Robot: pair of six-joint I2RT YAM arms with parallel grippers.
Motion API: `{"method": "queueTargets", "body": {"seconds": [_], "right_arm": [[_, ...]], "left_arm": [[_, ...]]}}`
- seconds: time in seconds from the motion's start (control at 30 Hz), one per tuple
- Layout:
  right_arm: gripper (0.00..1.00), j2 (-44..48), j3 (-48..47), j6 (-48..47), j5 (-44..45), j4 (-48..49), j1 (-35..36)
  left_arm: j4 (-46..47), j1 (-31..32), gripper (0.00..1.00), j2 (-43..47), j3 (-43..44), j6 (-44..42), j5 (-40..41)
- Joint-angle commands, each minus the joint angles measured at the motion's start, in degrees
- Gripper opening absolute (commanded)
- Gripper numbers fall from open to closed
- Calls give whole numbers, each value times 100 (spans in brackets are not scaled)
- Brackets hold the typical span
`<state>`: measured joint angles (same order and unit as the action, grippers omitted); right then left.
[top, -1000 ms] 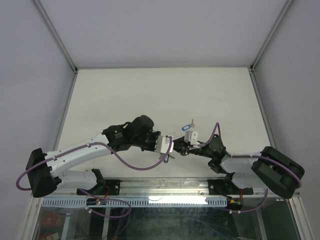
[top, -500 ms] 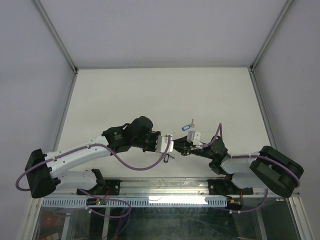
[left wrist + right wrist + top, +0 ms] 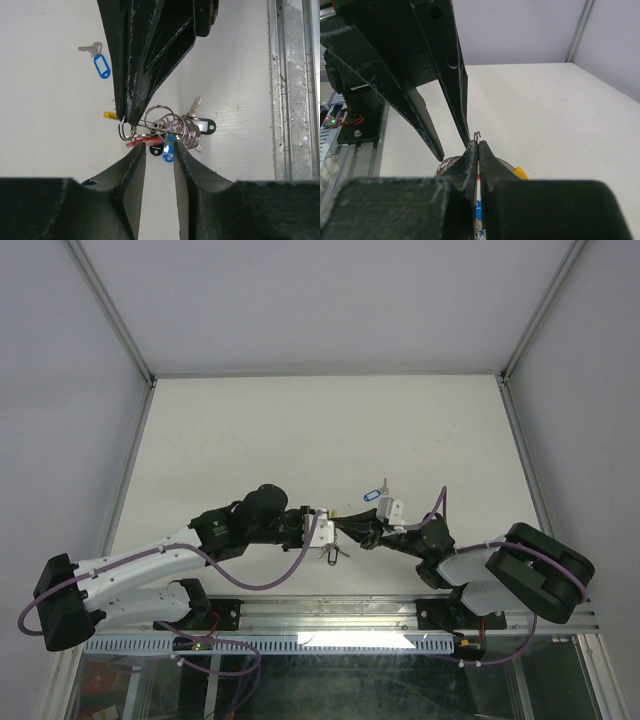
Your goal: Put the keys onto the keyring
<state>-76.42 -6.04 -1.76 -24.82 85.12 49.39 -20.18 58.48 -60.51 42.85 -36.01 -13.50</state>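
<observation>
The keyring (image 3: 159, 118) shows in the left wrist view as a bunch of thin silvery loops with a yellow bit (image 3: 110, 115) at its left. Keys with black (image 3: 201, 125), blue (image 3: 168, 150) and red (image 3: 139, 143) tags hang on it. My right gripper (image 3: 478, 144) is shut on the ring's wire (image 3: 477, 135) and reaches in from the top of the left wrist view (image 3: 131, 117). My left gripper (image 3: 159, 147) is open, its tips just short of the bunch, one on each side. One loose key with a blue tag (image 3: 101, 65) lies apart on the table (image 3: 372, 493).
Both grippers meet near the table's front middle (image 3: 336, 528). A metal rail (image 3: 295, 90) runs along the near edge. Grey walls and frame posts (image 3: 110, 325) close in the white table (image 3: 300, 430).
My left arm has swung its elbow to the left and turned its wrist; its gripper sits slightly further left. My right gripper stays shut on the keyring at nearly the same spot.
</observation>
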Motion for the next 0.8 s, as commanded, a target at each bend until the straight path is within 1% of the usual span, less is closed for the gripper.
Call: {"method": "queueTargets", "body": {"seconds": [0.0, 0.13, 0.27, 0.4, 0.5, 0.57, 0.77], "right_arm": [[0, 12, -68, 34, 76, 799, 9], [0, 29, -64, 27, 37, 754, 10], [0, 86, -63, 19, -38, 712, 10], [0, 72, -100, 9, -183, 692, 10], [0, 42, -107, 33, -291, 773, 10], [0, 25, -95, 63, -341, 823, 10], [0, 21, -83, 109, -536, 876, 10]], "left_arm": [[1335, 32, 29, 518, -525, 801, 71], [2052, 32, 29, 856, -976, 1334, 253], [2960, 32, 29, 1128, -1428, 1849, 569], [3884, 32, 30, 1317, -1872, 2071, 724], [4379, 32, 31, 1367, -2188, 2198, 921], [4589, 32, 31, 1400, -2359, 2242, 914], [5404, 32, 31, 1514, -2939, 2336, 549]]}}
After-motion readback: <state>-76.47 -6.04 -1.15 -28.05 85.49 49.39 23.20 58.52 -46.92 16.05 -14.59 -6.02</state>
